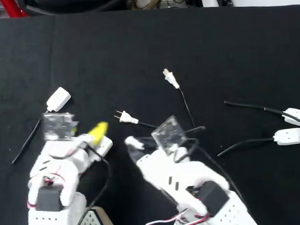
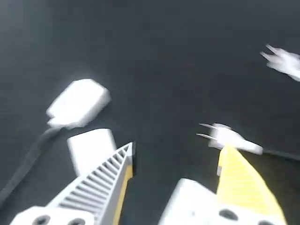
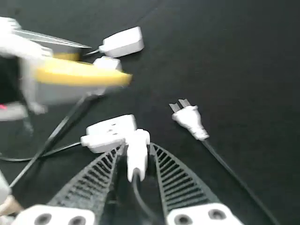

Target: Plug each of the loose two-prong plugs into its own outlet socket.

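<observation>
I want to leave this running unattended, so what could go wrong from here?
1. The right gripper holds a plug beside a socket that lies loose; a push may slide it away instead of seating the plug.
2. The open left gripper sits close by, so the two may collide.
3. A cord runs up to the right arm and may snag.

Unclear: any contact between the plug [image 3: 137, 161] in the right gripper [image 3: 137, 149] and the socket [image 3: 110, 133] just beyond it. Smeared by blur: left gripper [image 3: 110, 63], far plug [image 2: 283, 61]. Cut by the right edge: two sockets [image 1: 295, 117]. Cropped at the near edge: left arm [image 1: 54, 190], right arm [image 1: 192, 182].
</observation>
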Robot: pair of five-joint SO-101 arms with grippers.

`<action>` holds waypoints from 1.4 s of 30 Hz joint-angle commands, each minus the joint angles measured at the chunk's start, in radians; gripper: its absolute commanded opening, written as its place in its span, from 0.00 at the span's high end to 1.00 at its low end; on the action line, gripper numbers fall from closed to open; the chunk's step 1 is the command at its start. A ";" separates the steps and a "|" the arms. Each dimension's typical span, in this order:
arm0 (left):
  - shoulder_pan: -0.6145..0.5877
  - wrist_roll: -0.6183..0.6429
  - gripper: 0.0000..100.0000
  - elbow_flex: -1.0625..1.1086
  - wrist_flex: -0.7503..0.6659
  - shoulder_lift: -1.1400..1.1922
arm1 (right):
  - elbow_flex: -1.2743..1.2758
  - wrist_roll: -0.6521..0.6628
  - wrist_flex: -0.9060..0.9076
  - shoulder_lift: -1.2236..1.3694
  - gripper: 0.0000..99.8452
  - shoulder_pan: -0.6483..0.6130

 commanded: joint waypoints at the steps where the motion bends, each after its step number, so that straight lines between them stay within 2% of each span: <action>1: -0.268 -0.104 0.71 -0.117 0.048 -0.002 | -0.122 0.018 0.034 0.071 0.99 0.110; 4: -0.417 -0.176 0.71 -0.131 0.049 0.002 | -0.151 0.018 -0.002 0.216 0.99 0.158; 7: -0.463 -0.244 0.71 -0.137 0.049 0.049 | -0.222 0.020 -0.014 0.400 0.99 0.192; 10: -0.463 -0.259 0.71 -0.182 0.026 0.180 | -0.309 0.054 -0.014 0.579 0.99 0.226; 14: -0.461 -0.304 0.71 -0.346 0.029 0.440 | -0.390 0.147 -0.009 0.756 0.99 0.293; 19: -0.460 -0.313 0.71 -0.526 0.031 0.801 | -0.430 0.362 -0.015 0.892 0.99 0.344; 24: -0.458 -0.308 0.71 -0.621 0.020 1.134 | -0.522 0.365 -0.012 1.007 0.99 0.531; 26: -0.458 -0.307 0.71 -0.659 0.009 1.244 | -0.550 0.365 -0.008 1.052 0.99 0.568; 31: -0.401 -0.301 0.71 -0.733 0.006 1.453 | -0.578 0.373 -0.014 1.147 0.99 0.555; 33: -0.361 -0.262 0.70 -0.762 0.006 1.504 | -0.587 0.373 -0.009 1.178 0.99 0.537; 39: -0.315 -0.173 0.68 -0.831 -0.026 1.560 | -0.590 0.373 -0.014 1.194 0.99 0.534; 42: -0.314 -0.175 0.68 -0.840 -0.068 1.570 | -0.590 0.373 -0.014 1.194 0.99 0.534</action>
